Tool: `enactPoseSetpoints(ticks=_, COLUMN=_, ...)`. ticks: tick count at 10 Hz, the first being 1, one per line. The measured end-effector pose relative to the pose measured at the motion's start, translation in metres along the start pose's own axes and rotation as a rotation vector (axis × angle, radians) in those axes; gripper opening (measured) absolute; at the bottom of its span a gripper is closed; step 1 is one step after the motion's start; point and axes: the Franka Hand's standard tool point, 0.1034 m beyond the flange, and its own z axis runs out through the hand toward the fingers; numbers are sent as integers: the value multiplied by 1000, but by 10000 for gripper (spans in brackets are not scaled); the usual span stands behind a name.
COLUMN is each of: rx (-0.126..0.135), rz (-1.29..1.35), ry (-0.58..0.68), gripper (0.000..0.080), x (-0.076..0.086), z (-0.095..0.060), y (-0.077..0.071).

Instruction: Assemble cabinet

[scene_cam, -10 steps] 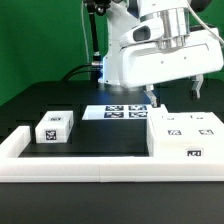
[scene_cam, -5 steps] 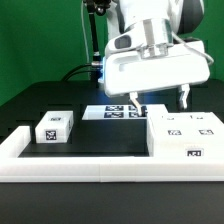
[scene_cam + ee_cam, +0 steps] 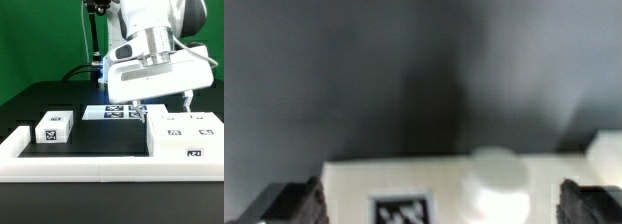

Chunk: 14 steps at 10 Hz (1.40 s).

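Just behind the cabinet's far edge, my tool (image 3: 161,101) has its two fingers spread wide and grips nothing. The wrist view shows a tagged white face between them. The cabinet, a large white tagged box, sits on the black surface (image 3: 100,140) and appears to rest against the long white border rail (image 3: 60,167). A small tagged white block (image 3: 55,126) lies well apart from the cabinet, toward the exterior view's left. The marker board (image 3: 112,111) lies near the cabinet's far side. I judge the assembly barely begun: nothing looks joined, and every part is yet to be fitted.
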Motion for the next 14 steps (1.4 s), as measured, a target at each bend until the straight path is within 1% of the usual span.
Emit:
enactPoseSetpoints(ticks=1, rx=-1, rz=36, ry=1, gripper=649, x=5, z=2, y=-2)
enactPoseSetpoints(ticks=2, rx=-2, rz=59, ry=6, gripper=649, x=3, z=6, y=2)
enactPoseSetpoints(ticks=6, rx=-1, rz=51, ry=2, gripper=649, x=2, z=7, y=2)
enactPoseSetpoints(ticks=8, rx=7, rz=66, ry=-8, gripper=649, x=-2, z=14, y=-8)
enactPoseSetpoints(ticks=9, rx=10, rz=64, ry=-5, gripper=649, x=-2, z=18, y=-11)
enactPoseSetpoints(ticks=11, rx=10, rz=50, ry=-3, gripper=649, x=-8, z=25, y=-10)
enactPoseSetpoints(ticks=12, rx=10, rz=50, ry=-2, gripper=620, x=-7, z=25, y=-10)
enactPoseSetpoints(ticks=13, rx=10, rz=50, ry=-2, gripper=620, x=-8, z=25, y=-10)
enactPoseSetpoints(ticks=14, rx=10, rz=50, ry=-2, gripper=483, x=-8, z=25, y=-10)
